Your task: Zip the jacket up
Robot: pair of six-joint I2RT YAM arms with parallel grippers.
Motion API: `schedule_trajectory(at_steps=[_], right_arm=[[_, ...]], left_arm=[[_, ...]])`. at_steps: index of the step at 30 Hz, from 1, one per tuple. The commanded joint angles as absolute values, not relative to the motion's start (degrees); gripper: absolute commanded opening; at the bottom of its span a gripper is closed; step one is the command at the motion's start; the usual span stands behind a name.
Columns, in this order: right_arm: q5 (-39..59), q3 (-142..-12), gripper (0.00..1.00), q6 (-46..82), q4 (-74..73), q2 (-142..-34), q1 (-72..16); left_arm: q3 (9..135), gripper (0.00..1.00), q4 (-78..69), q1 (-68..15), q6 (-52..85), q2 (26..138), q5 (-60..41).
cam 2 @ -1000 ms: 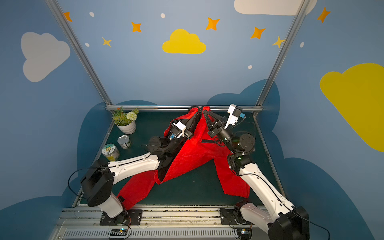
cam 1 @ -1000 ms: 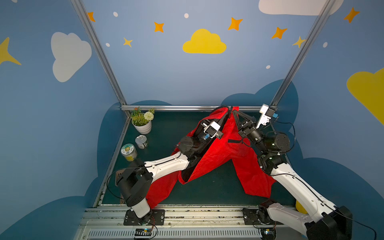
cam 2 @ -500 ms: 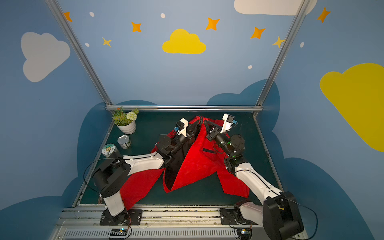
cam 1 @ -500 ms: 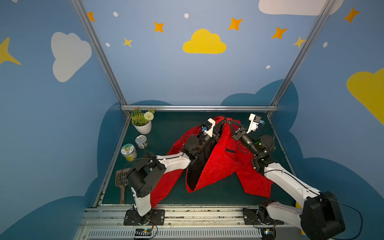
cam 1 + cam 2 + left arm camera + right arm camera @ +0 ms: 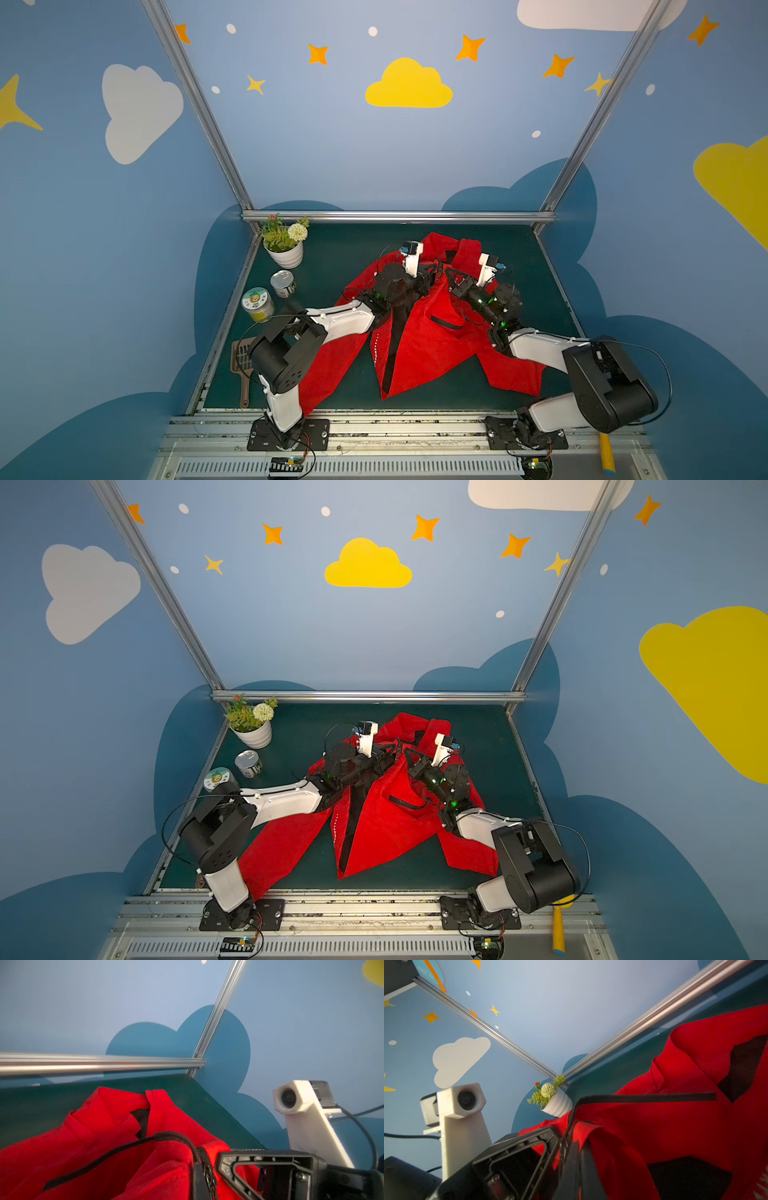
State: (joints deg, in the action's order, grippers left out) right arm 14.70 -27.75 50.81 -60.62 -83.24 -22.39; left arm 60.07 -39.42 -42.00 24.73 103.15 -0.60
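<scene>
Red jacket [image 5: 428, 345]: mid-table on the green mat [image 5: 349, 257], front open, black lining showing, collar end toward back wall.
left gripper [image 5: 437, 267]: clenched on the jacket's black zipper [image 5: 116, 1151] edge, near collar.
right gripper [image 5: 450, 274]: clenched on a zipper edge too, just beside left gripper.
side items: potted plant [image 5: 286, 253], tin can [image 5: 283, 283], jar [image 5: 257, 303], left of the jacket, well apart.

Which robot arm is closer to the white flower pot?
Left. The left arm lies on the side of the jacket toward the flower pot; the right arm works on the opposite side.
</scene>
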Motion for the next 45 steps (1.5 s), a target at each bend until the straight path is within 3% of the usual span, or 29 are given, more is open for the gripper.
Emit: schedule_trajectory(at_steps=[1, 4, 7, 10, 15, 20, 28, 35, 41, 45], right_arm=[[12.70, -28.79, 0.00, 52.59, -62.97, -83.01, -21.27], [17.55, -30.23, 0.00, 54.01, -61.22, -82.93, -21.87], [18.63, -28.92, 0.24, 55.61, -62.61, -81.97, -22.32], [17.83, -27.51, 0.41, 55.12, -60.06, -79.11, -22.49], [16.61, -26.33, 0.54, 48.49, -48.72, -70.03, -22.17], [14.47, -33.86, 0.58, 19.27, -16.31, -56.94, -23.80], [15.10, -45.21, 0.57, -15.10, 7.00, -51.01, -29.03], [11.61, -55.85, 0.56, -20.09, 18.86, -53.04, -33.26], [-0.52, -55.44, 0.55, -21.80, 19.99, -53.17, -43.28], [-15.44, -51.11, 0.56, -22.35, 13.00, -53.46, -51.89]], left_arm=[[59.58, 0.03, -31.74, -40.69, 28.72, 100.63, -1.32], [62.62, 0.03, -24.04, -40.69, 28.89, 99.20, -4.30], [62.83, 0.03, -22.96, -40.64, 30.41, 98.15, -5.30], [61.79, 0.03, -23.46, -40.56, 31.68, 96.82, -5.26], [62.27, 0.03, -19.35, -40.06, 32.40, 94.33, -7.01], [61.97, 0.03, -15.65, -38.64, 34.93, 91.95, -11.11], [68.60, 0.03, -3.44, -35.62, 37.60, 91.30, -26.85], [76.17, 0.03, 14.36, -34.11, 33.67, 91.67, -33.07], [76.69, 0.03, 17.92, -34.01, 33.72, 90.51, -34.14], [76.29, 0.03, 18.61, -34.01, 34.03, 89.58, -34.26]])
